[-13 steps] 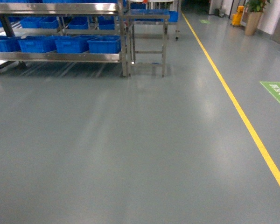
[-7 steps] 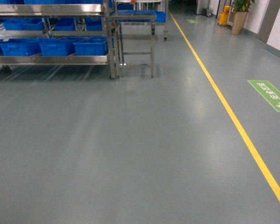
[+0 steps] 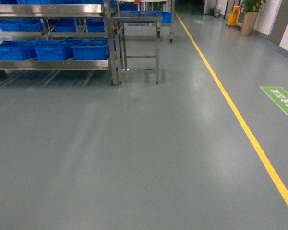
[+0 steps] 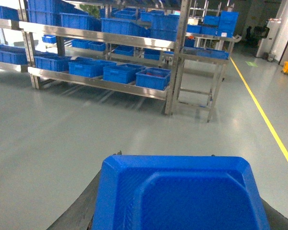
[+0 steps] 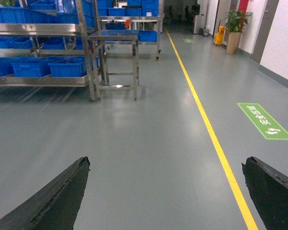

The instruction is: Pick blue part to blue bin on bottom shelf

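The left gripper [image 4: 178, 213] is clamping the part [image 4: 182, 184] between its dark fingers [image 4: 74, 218]. The part is looking like rigid, light, smooth plastic, so squeezing its flat sides is probably the safest hold. The right gripper [image 5: 165, 191] is hanging apart and empty, and the bins [image 4: 120, 73] on the bottom shelf [image 4: 98, 83] are sitting well ahead.

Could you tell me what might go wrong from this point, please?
1. The bottom shelf lies far off to the left; on the drive there, the base could clip the steel side table beside the rack.
2. The blue part fills the lower left wrist view and may hide the blue bins when placing.
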You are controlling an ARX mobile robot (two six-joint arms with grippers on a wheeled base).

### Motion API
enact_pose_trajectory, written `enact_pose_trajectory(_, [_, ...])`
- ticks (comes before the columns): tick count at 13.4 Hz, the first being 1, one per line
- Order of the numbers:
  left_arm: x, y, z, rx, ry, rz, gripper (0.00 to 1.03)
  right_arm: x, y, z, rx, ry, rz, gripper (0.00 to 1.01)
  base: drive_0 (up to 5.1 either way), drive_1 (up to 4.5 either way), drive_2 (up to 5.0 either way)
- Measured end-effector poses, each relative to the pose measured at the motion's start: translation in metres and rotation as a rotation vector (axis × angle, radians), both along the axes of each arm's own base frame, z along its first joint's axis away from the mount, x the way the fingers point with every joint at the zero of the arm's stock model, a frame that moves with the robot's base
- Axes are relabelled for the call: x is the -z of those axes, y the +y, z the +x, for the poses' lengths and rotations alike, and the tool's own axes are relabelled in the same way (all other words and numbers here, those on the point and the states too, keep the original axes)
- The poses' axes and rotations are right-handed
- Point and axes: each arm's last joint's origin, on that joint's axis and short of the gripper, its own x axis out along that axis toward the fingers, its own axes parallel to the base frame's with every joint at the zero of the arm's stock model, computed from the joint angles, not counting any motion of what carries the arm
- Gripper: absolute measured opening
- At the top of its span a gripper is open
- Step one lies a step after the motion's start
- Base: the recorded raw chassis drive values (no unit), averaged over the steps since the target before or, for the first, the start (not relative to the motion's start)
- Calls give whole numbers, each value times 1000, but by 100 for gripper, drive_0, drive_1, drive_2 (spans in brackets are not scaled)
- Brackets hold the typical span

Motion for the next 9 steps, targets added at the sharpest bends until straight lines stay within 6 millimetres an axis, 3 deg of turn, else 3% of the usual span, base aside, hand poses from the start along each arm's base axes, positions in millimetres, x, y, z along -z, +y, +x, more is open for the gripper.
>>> enact_pose_trajectory(9, [0, 0, 0, 0, -4, -2, 43, 0, 0, 0, 0, 0, 0, 98, 7, 430, -416])
